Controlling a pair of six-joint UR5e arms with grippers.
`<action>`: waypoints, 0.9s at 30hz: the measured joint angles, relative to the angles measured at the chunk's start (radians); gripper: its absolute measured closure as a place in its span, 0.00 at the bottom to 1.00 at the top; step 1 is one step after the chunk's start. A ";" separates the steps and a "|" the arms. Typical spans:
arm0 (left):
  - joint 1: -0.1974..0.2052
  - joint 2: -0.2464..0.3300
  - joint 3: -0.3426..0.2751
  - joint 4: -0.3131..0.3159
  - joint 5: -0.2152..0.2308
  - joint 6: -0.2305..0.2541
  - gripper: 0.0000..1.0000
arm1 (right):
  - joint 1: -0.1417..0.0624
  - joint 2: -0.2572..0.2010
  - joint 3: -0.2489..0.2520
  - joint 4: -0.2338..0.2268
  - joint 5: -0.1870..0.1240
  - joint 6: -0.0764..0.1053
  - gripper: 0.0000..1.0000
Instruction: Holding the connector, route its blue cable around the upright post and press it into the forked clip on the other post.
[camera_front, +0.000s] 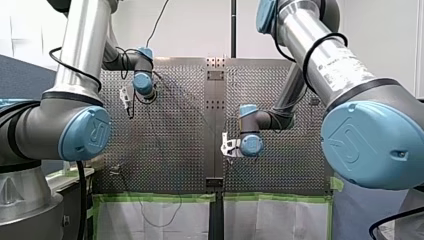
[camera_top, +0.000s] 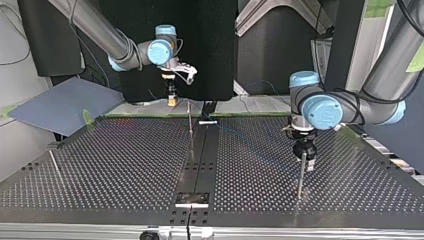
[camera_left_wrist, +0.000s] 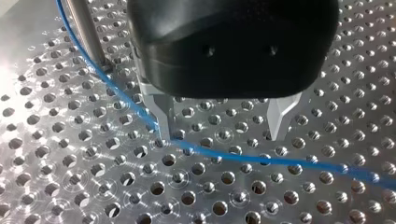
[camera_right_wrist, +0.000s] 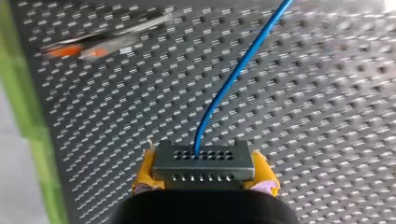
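Right, my right gripper (camera_right_wrist: 205, 175) is clamped on the grey connector (camera_right_wrist: 204, 158). Its yellow pads (camera_right_wrist: 145, 171) press in on both sides, jaws only as wide as the connector's body. Out of the connector's face runs the blue cable (camera_right_wrist: 236, 74), one smooth line leading away over the perforated table (camera_right_wrist: 327, 116). Off beyond it lies a blurred orange-and-pale thing (camera_right_wrist: 77, 49), too smeared to name, and a strip of green tape (camera_right_wrist: 28, 121) lines the table's edge. In the top view this gripper hangs well above the table's far edge, at the view's left.

Over to my left gripper (camera_left_wrist: 219, 125): black body, metal fingers (camera_left_wrist: 280, 116) spread wide apart and holding nothing. The cable lies across the table just under them, passing right at the tip of one finger; whether they touch I cannot tell. From there it curves off close past the foot of an upright post (camera_left_wrist: 86, 32) that stands just beside the gripper. The top view has that gripper low over the table at the view's right, with the post right by it. A second slim post (camera_top: 190, 120) stands near the table's middle, well apart; its top is too small to read.
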 joint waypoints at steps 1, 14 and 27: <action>0.000 0.000 0.000 0.000 -0.001 0.000 0.02 | 0.000 0.007 0.007 -0.007 0.003 0.000 1.00; 0.001 0.000 0.000 0.002 -0.003 0.000 0.02 | -0.003 0.077 0.110 -0.109 0.024 0.004 1.00; 0.001 0.000 0.000 0.001 -0.003 0.000 0.02 | -0.010 0.188 0.219 -0.222 0.038 0.043 1.00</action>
